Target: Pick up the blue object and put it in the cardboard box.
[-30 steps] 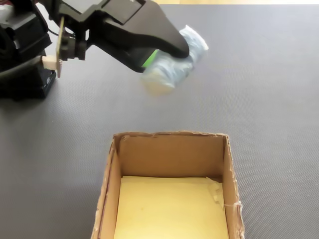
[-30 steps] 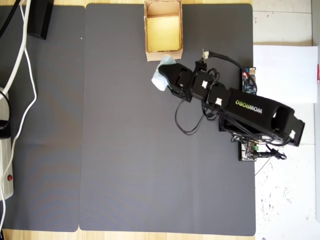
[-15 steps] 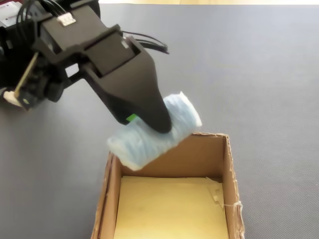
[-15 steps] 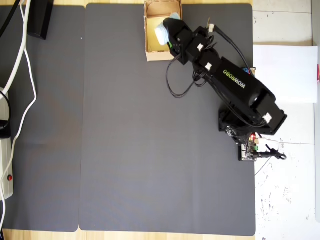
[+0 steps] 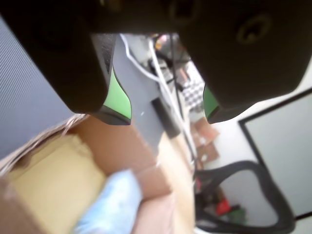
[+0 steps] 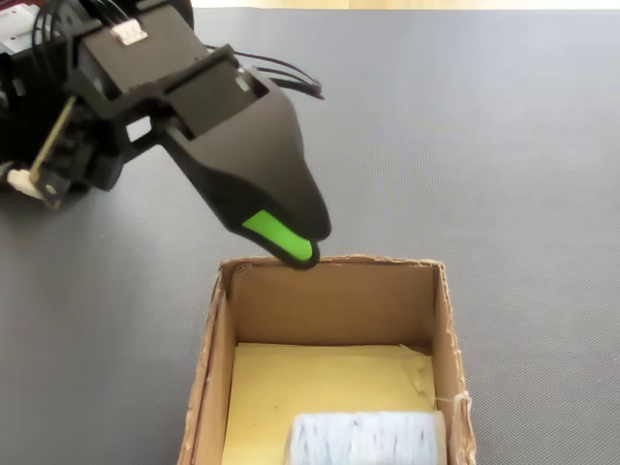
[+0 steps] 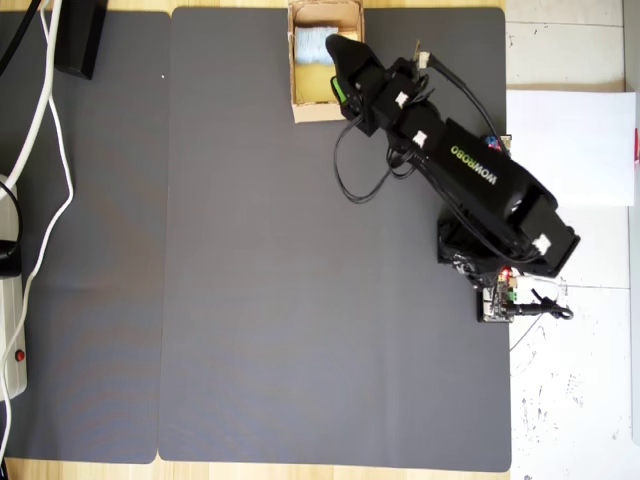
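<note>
In the wrist view the gripper [image 5: 168, 117] is hanging over the box [image 5: 53, 180] with its two green-padded tips spread apart and nothing between them: it is released. The bundle [image 5: 114, 204] is lying below on the yellowish floor, blurred and cut by the lower edge, so its texture is hard to read.

In the fixed view the bundle [image 6: 363, 438] is resting inside the box [image 6: 208, 358] against the near edge of the frame, only its upper part showing. The gripper [image 6: 291, 247] is sitting at the far wall's rim; one jaw is hiding the other here, so its spread cannot be read from this side.

In the overhead view the arm is covering part of the box [image 7: 322, 108] on the mat [image 7: 250, 300]; the bundle [image 7: 312, 45] is showing only as a pale patch.

The drop looks done. Judging from this, the good move is lifting straight up before swinging away, so the tips are not catching the ragged wall and dragging the box.
</note>
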Controlling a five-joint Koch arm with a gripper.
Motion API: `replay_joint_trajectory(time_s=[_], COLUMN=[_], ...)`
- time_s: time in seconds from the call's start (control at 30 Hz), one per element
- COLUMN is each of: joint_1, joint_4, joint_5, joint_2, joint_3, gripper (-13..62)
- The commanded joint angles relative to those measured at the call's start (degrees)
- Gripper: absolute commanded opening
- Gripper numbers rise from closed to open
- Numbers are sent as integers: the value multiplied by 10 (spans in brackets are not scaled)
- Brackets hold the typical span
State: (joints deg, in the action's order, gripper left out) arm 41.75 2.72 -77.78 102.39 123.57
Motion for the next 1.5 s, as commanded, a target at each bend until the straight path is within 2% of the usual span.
replay_joint_trajectory(time_s=[0.0, 0.47, 0.83, 1.27, 1.47], joint_1=[-29, -304, -441, -464, -461], joint_4=[-8, -9, -11, -101, -25], joint_5=[-20, -45, -81, -141, -139], joint_2=[44, 214, 317, 333, 333], joint_3=[-23, 158, 326, 551, 551], gripper=[293, 308, 325, 348, 353])
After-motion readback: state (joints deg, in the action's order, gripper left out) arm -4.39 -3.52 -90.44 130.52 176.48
